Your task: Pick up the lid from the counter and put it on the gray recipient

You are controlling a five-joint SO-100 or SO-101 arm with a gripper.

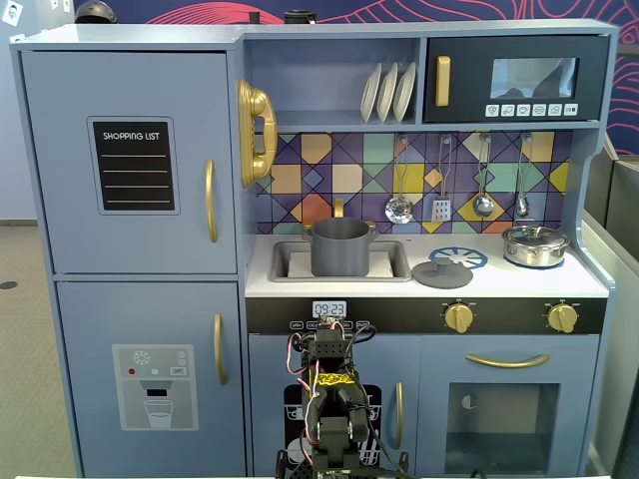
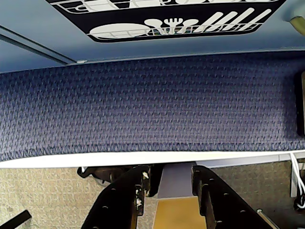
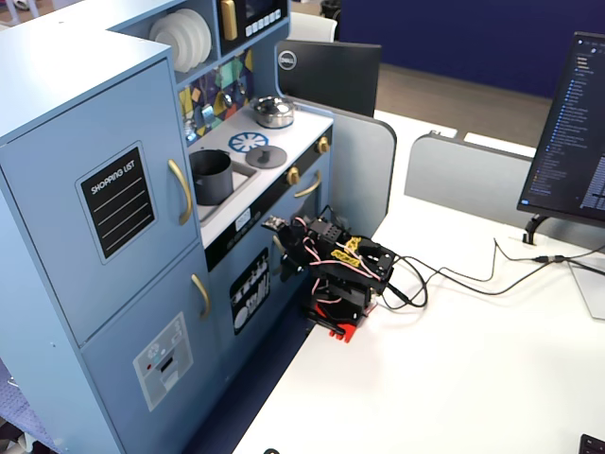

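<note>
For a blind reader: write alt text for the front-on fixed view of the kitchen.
A matte gray cylindrical pot stands in a blue toy kitchen's sink, its flat dark-gray lid lying on the counter to the right, beside a shiny silver pot. A black robot arm sits folded below.

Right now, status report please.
Gripper open, empty, folded low. Flat dark-gray lid on counter beside gray cylindrical pot in sink. Nothing in the way.

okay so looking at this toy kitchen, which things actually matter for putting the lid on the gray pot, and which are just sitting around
Belong to the job:
- the lid, flat on the counter by the blue burner mark
- the gray pot, standing in the sink, uncovered
- the gripper, folded low, holding nothing

Just lying about:
- the silver pot
- the hanging utensils
- the white plates
</note>
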